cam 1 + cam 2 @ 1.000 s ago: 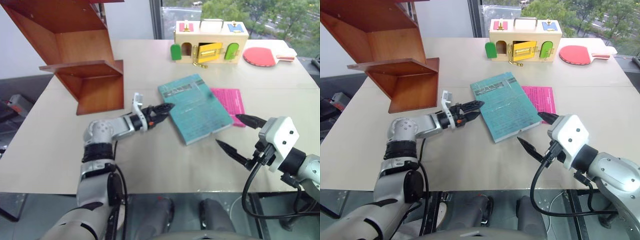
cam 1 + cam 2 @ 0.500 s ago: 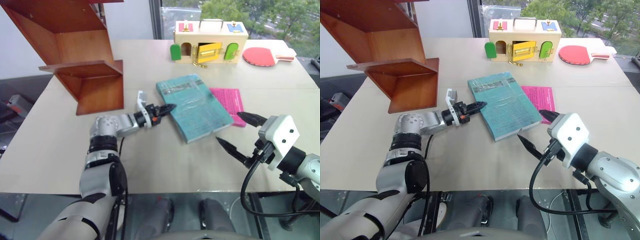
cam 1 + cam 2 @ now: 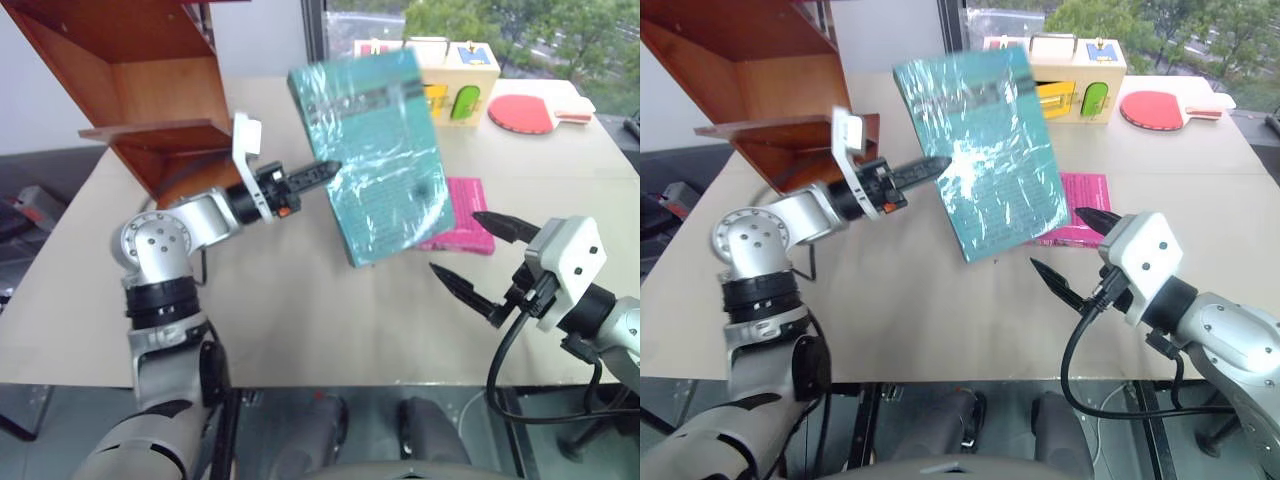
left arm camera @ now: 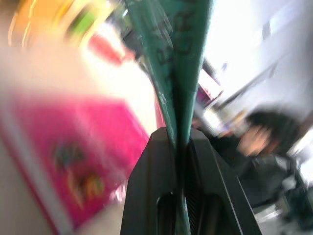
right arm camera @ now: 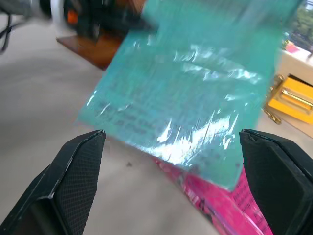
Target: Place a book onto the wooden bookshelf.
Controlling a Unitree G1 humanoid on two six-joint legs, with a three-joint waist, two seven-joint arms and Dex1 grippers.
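Teal-green book [image 3: 372,150] up off the table [image 3: 300,310], cover tilted toward the camera, pinched at its left edge by left gripper [image 3: 322,171] with the two black fingers clamped tight on the edge, as seen close in the left wrist view where the cover runs up out of the closed tips. Hanging in the air just right of the wooden bookshelf [image 3: 150,100], above the magenta-pink book [image 3: 455,215] lying flat on the table. Right gripper [image 3: 478,258] low and near the book's bottom corner, fingers spread wide, nothing between them, not touching the book. Behind, pale wooden box with coloured doors [image 3: 455,75] and red paddle [image 3: 528,112] near the far edge of the table. Likely trouble from here: a large, thick, glossy book gripped at one narrow point on its edge, so probable sagging, swivelling or slipping out during the swing toward the shelf; possible knock of the far corner against the shelf's slanted side panel; possible drop onto the pink book. Hard to make out: depth of the grip on the cover, the book's text band under the glare of its wrapping, upper shelves cut off at the top of the head views, much of the box hidden behind the book, background of the left wrist view blurred.
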